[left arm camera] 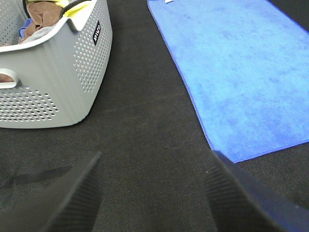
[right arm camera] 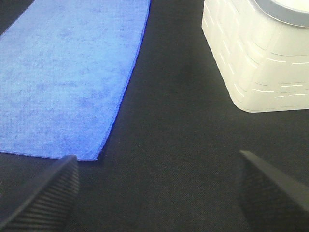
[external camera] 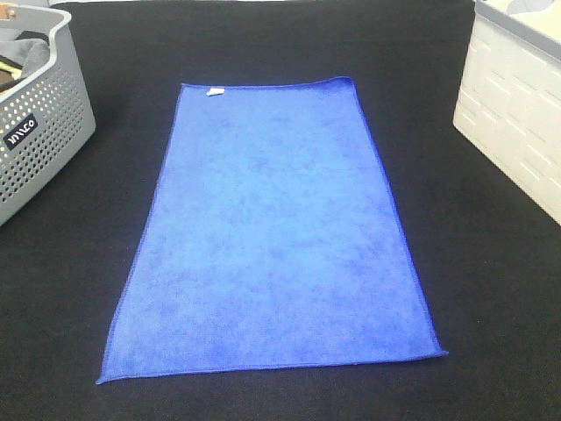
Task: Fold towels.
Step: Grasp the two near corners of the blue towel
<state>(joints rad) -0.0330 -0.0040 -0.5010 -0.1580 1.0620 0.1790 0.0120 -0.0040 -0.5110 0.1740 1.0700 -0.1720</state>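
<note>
On the black-covered table before me, a grey perforated basket stands at the far left corner, with a brown cloth and something yellow bundled inside. A white bin with dash-patterned walls and a grey rim stands at the far right edge.

You've got open black mat down both long sides of the towel, w/ room for a gripper each side. Obstacles: grey perforated basket at far-left corner, white bin at far-right. Both stand apart from towel edges, w/ a mat lane btwn. Towel lies flat.
</note>
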